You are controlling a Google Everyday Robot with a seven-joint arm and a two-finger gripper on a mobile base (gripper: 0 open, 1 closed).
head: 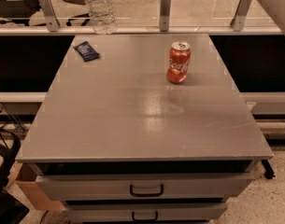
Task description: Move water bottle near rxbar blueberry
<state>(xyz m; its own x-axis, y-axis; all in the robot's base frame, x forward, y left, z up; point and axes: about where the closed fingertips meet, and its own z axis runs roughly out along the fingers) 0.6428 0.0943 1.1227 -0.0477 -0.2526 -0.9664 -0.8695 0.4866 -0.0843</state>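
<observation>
The water bottle point(100, 12), clear and ribbed with a pale label band at the frame's top edge, is held upright in my gripper above the far left edge of the grey table point(142, 120); its cap is cut off by the frame. The rxbar blueberry point(87, 50), a small dark blue bar, lies flat on the table just in front of and slightly left of the bottle, apart from it. My gripper is mostly out of view above the top edge of the camera view; only a fingertip at the bottle and a white arm part point(274, 3) at the top right show.
A red soda can point(178, 62) stands upright on the table's right half. A rail with metal brackets point(165, 10) runs behind the table. Drawers with handles point(146, 189) are below the front edge. A cardboard box point(27, 188) sits at the lower left.
</observation>
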